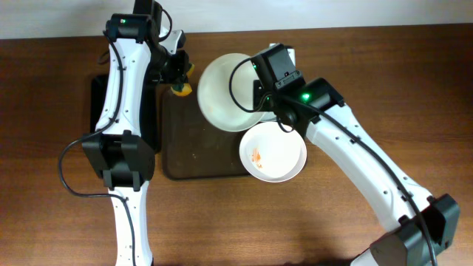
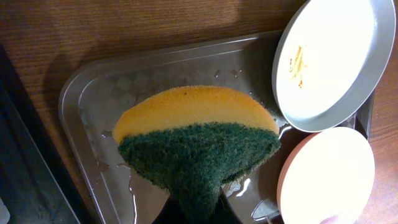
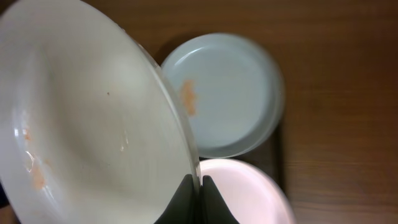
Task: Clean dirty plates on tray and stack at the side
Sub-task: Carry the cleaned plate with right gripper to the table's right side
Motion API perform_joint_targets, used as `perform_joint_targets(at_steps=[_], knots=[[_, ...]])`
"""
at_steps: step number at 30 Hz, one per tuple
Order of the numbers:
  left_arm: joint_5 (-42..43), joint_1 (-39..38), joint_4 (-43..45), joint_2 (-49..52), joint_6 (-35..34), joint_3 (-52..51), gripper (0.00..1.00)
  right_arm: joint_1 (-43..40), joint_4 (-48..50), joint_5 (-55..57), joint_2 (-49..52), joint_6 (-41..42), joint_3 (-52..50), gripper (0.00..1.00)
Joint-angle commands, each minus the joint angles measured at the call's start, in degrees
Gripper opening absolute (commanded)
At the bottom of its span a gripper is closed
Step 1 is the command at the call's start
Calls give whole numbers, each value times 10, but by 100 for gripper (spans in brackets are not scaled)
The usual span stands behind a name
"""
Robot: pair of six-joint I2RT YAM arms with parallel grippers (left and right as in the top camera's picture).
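Sponge [image 1: 181,89]: yellow top, green scouring side, just right of black tray's far end.
Black tray [image 1: 97,103]: narrow, dark.
Table [image 1: 59,222]: brown wood, beneath black tray.

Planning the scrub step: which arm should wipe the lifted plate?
Left. The left gripper holds the sponge near the lifted plate; the right gripper is busy pinching that plate's rim.

Soft, even light from above leaves faint shadows on the brown wooden table [image 1: 44,236]. The wet dark brown rectangular tray [image 2: 155,74] glints. The right wrist view is blurred, but its near round white plate [image 3: 87,124] is sharp.
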Motion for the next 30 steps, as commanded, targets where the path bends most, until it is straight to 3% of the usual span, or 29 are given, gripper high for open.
perform_joint_targets(at_steps=[1,12,19,22,25,27,30], knots=[[-3,0,2,-12,9,5,1,23,-28,141,0,-2,4,4],[-2,0,1,-12,9,5,1,214,-8,595,0,-2,4,4],[-2,-1,0,-12,9,5,1,233,-2,644,-1,3,4,4],[-2,-1,-2,-12,9,5,1,200,-13,502,-20,2,4,4],[-8,-1,-10,-12,9,5,1,88,-34,261,-84,2,4,4],[-18,-1,-16,-12,9,5,1,-69,-68,59,-121,2,4,4],[-18,-1,-16,-12,9,5,1,-246,-103,-104,-109,-14,2,4]])
